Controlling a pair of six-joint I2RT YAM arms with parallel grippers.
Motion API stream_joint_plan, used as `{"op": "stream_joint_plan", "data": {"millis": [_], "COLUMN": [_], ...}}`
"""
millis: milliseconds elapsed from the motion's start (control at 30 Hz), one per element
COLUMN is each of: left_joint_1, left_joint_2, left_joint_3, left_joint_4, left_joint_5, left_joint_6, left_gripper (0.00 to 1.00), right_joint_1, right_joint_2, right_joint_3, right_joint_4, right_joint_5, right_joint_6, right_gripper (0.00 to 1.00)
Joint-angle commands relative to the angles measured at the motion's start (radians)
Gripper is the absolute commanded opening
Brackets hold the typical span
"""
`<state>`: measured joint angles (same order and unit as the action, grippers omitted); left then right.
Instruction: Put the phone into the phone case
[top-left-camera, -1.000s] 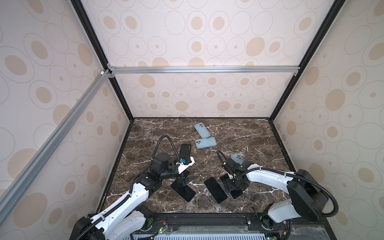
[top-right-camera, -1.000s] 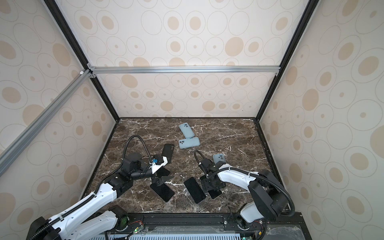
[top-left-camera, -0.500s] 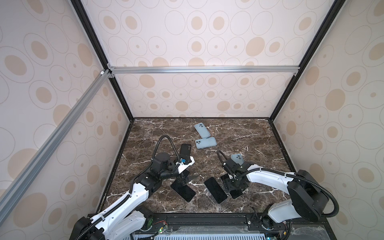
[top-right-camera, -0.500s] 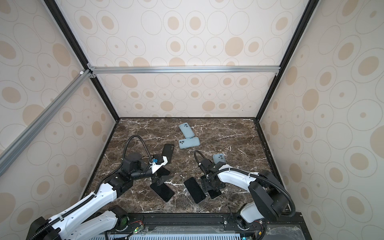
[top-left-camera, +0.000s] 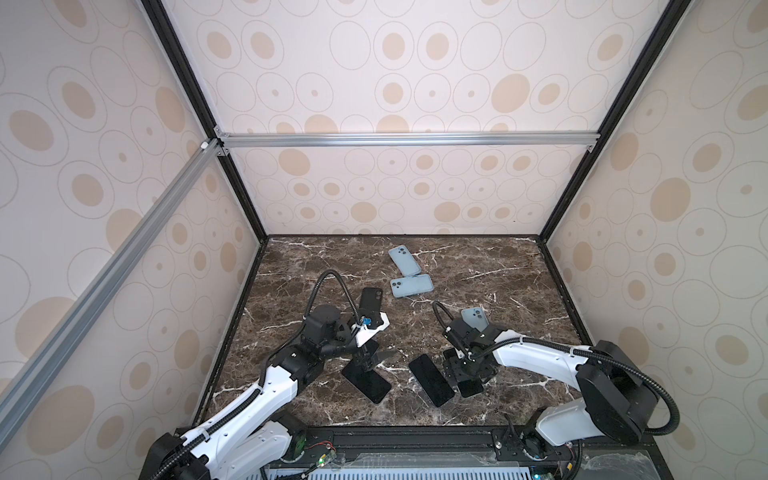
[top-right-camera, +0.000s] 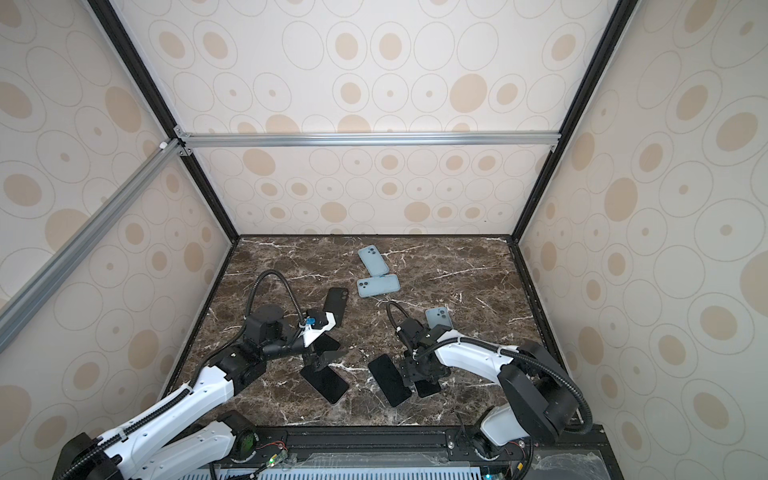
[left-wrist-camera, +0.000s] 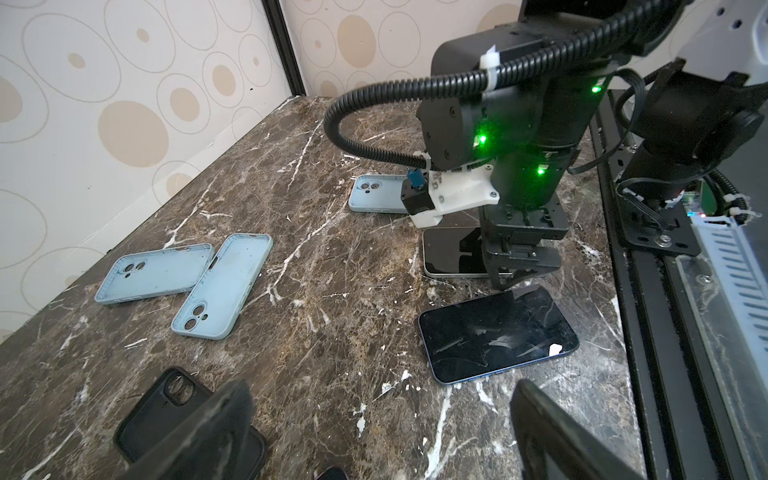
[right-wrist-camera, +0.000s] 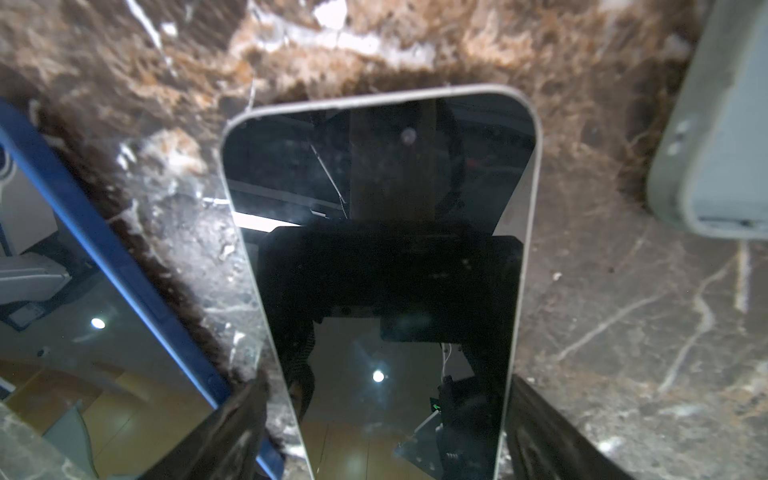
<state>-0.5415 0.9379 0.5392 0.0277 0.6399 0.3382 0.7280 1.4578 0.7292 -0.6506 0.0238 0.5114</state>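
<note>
A silver-edged phone (right-wrist-camera: 374, 216) lies screen up on the marble, with my right gripper (right-wrist-camera: 386, 386) open and one finger along each long side. In both top views that gripper (top-left-camera: 467, 370) covers most of this phone (top-left-camera: 470, 389). A blue-edged phone (top-left-camera: 431, 380) lies just left of it. My left gripper (top-left-camera: 376, 359) hangs open with nothing between its fingers, over the far end of a third dark phone (top-left-camera: 368, 382). A black phone case (top-left-camera: 370, 299) lies behind it. Light blue cases rest at the back (top-left-camera: 404, 261), in the middle (top-left-camera: 411, 285) and beside the right arm (top-left-camera: 473, 318).
Patterned walls close in the marble floor (top-left-camera: 490, 266) on three sides. A black rail (top-left-camera: 415, 434) runs along the front edge. In the left wrist view the right arm (left-wrist-camera: 519, 124) stands over the silver phone (left-wrist-camera: 449, 253), with the blue-edged phone (left-wrist-camera: 496, 332) nearer.
The right gripper's jaws have spread a little wider around the silver phone. Both arms stay almost where they were.
</note>
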Motion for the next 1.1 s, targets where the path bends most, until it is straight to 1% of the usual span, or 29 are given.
{"op": "stream_joint_plan", "data": {"millis": [0,67,167,300,467,567,667,833,967,1067], "left_joint_1": [-0.009,-0.009,-0.008,-0.008,-0.009,-0.009,-0.009,-0.009,-0.014,-0.02], "left_joint_2": [0.002,0.002,0.002,0.006,0.032,0.062,0.1,0.199,0.318,0.389], "left_joint_3": [0.016,0.016,0.016,0.026,0.058,0.089,0.122,0.204,0.335,0.415], "left_joint_4": [-0.006,-0.006,-0.004,0.0,0.027,0.041,0.07,0.127,0.045,0.0], "left_joint_5": [-0.002,-0.003,-0.008,-0.036,-0.079,-0.088,-0.098,-0.096,-0.085,-0.02], "left_joint_6": [0.035,0.035,0.032,0.011,-0.075,-0.135,-0.223,-0.456,-0.637,-0.731], "left_gripper": [0.97,0.97,0.97,0.94,0.87,0.84,0.82,0.77,0.74,0.74], "right_joint_1": [0.001,0.001,0.0,0.0,-0.001,0.001,0.0,-0.001,-0.001,0.001], "right_joint_2": [0.049,0.051,0.048,0.025,-0.023,-0.049,-0.077,-0.15,-0.231,-0.295], "right_joint_3": [-0.031,-0.038,-0.048,-0.047,-0.035,-0.026,-0.014,-0.007,0.011,0.033], "right_joint_4": [0.005,0.014,0.024,0.015,-0.003,-0.004,-0.018,-0.04,-0.043,-0.013], "right_joint_5": [0.003,-0.005,-0.016,-0.002,0.042,0.056,0.072,0.097,0.106,0.085], "right_joint_6": [0.006,0.007,0.01,0.01,0.01,-0.001,-0.016,-0.048,-0.096,-0.16], "right_gripper": [0.93,0.89,0.78,0.68,0.61,0.59,0.58,0.56,0.55,0.55]}}
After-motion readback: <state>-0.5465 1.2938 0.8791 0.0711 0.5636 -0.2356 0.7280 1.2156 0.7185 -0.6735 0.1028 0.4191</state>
